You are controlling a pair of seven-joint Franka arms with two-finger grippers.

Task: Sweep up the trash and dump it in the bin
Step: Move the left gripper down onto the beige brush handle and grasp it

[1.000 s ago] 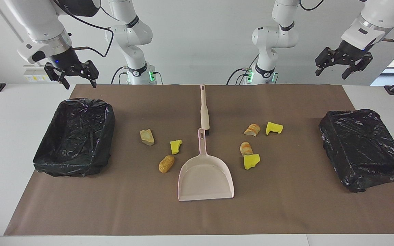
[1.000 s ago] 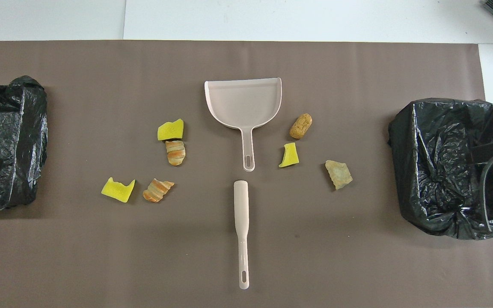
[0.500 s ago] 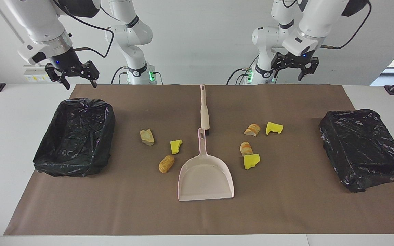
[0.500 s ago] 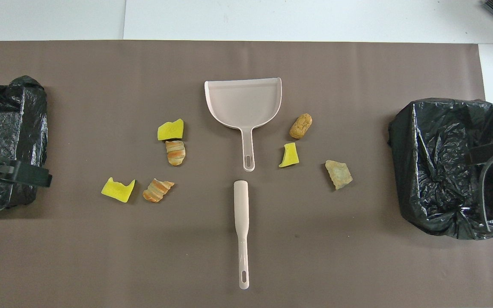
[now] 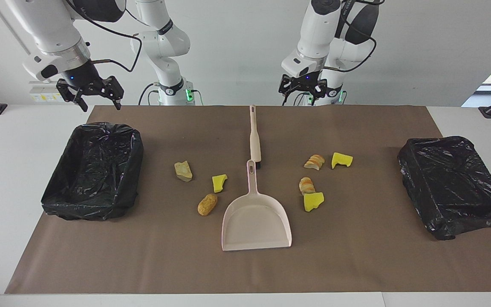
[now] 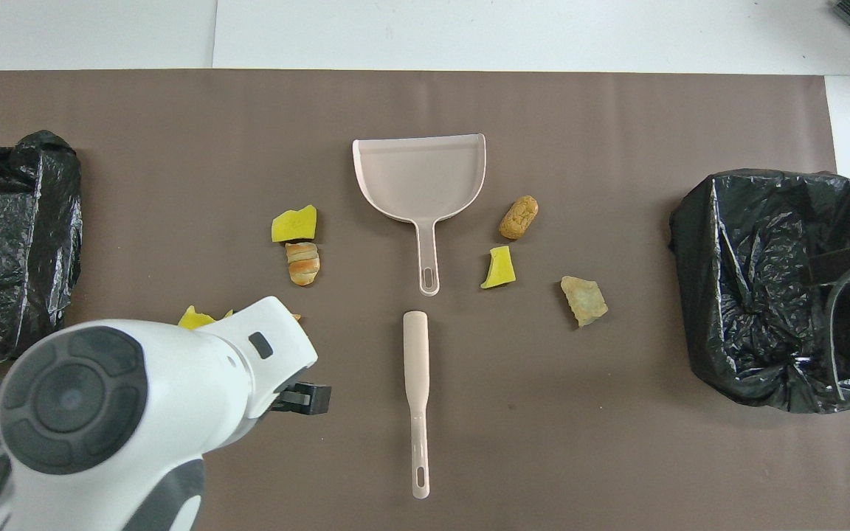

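Listing from the robots' end of the brown mat (image 5: pixel 356 256) outward.

Left gripper (image 5: pixel 302 88): raised over the mat's edge nearest the robots, toward the left arm's end from the brush handle; fingers pointing down and spread apart. In the overhead view the arm's white body covers part of the scraps below it.

Right gripper (image 5: pixel 96 94): raised over the near end of the bin at the right arm's end; fingers spread apart, holding nothing.

Brush (image 5: pixel 254 138): beige handle lying flat on the mat midline, handle tip toward the robots, head just beside the dustpan's handle end.

Trash, left arm's end: striped bread piece (image 5: pixel 315 162) and yellow sponge chunk (image 5: pixel 341 160) side by side; farther out, second striped bread piece (image 5: pixel 307 186) touching another yellow sponge chunk (image 5: pixel 313 201).

Trash, right arm's end: pale tan scrap (image 5: pixel 183 171); small yellow sponge chunk (image 5: pixel 219 183) near the dustpan handle; brown oval bread piece (image 5: pixel 207 204) farthest out. All seven scraps lie on the mat, none in pan or bin.

Dustpan (image 5: pixel 256 221): pale pink, flat on the mat, handle toward the robots, open mouth away.

Bins: black-lined bin (image 5: pixel 94 170) at the right arm's end; second black-lined bin (image 5: pixel 454 185) at the left arm's end, set askew.
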